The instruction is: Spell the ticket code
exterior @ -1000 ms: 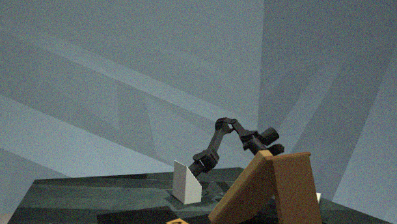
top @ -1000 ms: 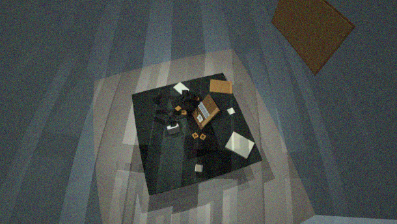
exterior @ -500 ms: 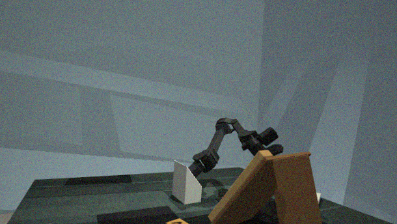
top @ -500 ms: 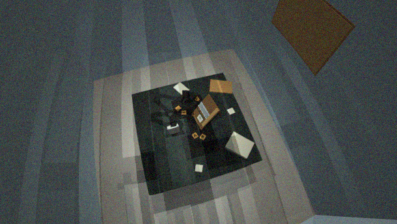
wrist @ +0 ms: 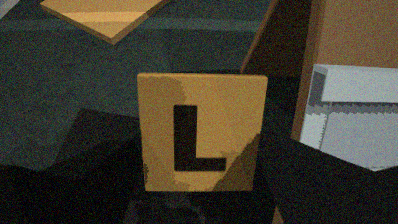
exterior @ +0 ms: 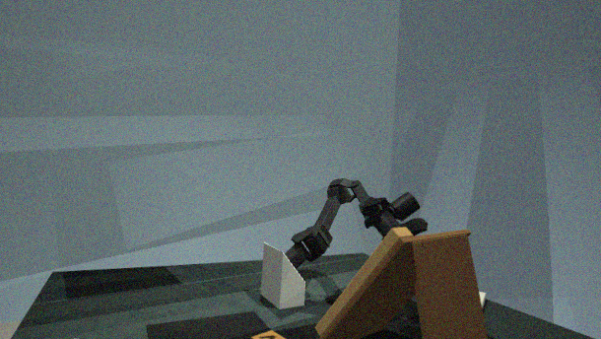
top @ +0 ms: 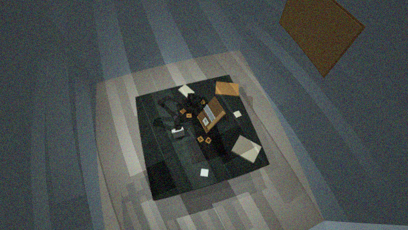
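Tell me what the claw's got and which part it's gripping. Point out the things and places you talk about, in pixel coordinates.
The claw [wrist: 200, 137] holds the L tile [wrist: 210, 132], apparently low on its sides; the fingers are too dark to place the contact exactly.

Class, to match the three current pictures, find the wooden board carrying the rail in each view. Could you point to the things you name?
Top: the wooden board [top: 219, 104] [exterior: 367, 291] [wrist: 357, 30] is just right of centre.
Exterior: lower right, seen from its side.
Wrist: upper right edge, cut off.
Shared landmark: the dark counter [top: 167, 180] [exterior: 207, 301] [wrist: 65, 65].
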Action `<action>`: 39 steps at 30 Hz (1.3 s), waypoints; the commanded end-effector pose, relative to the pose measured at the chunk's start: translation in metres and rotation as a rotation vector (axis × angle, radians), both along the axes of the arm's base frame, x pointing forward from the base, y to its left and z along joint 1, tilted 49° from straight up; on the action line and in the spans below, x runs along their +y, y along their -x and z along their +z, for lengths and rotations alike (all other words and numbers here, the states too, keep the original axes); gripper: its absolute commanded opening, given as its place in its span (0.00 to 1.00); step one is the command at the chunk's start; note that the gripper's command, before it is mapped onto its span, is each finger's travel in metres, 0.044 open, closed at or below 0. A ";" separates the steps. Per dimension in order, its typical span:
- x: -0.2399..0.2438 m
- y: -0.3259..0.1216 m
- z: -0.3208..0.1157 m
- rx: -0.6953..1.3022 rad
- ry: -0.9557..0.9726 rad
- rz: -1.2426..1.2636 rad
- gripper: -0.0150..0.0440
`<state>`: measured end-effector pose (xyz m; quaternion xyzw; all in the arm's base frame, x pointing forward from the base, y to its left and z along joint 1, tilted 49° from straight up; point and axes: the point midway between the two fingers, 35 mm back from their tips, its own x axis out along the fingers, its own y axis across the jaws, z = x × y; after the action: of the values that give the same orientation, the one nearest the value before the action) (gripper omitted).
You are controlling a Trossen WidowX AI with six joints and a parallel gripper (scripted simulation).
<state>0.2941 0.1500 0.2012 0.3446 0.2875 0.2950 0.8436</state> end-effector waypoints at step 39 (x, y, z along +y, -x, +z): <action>-0.012 -0.007 -0.016 -0.005 0.004 0.002 0.25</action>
<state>0.3003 0.1387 0.1864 0.3442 0.2876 0.2949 0.8437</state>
